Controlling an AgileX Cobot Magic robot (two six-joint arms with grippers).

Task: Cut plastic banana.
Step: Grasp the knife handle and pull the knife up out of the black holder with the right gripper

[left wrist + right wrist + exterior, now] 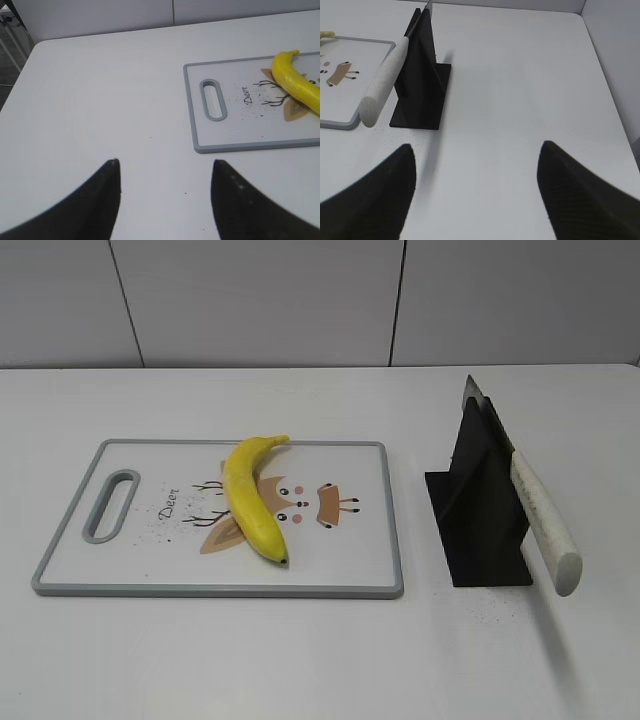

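The plastic banana (250,498) is glossy yellow and lies whole across the middle of a white cutting board (120,570) with a grey rim; it also shows in the left wrist view (296,81). A knife with a speckled white handle (543,520) rests in a black stand (480,510) right of the board; the handle also shows in the right wrist view (384,83). My left gripper (165,162) is open and empty over bare table left of the board. My right gripper (477,146) is open and empty, right of and nearer than the stand. Neither gripper shows in the exterior view.
The board (250,146) has a handle slot (213,99) at its left end. The white table ends at a wall behind and at a rounded left edge (35,47). The table's right edge (610,85) runs well to the right of the stand (420,75).
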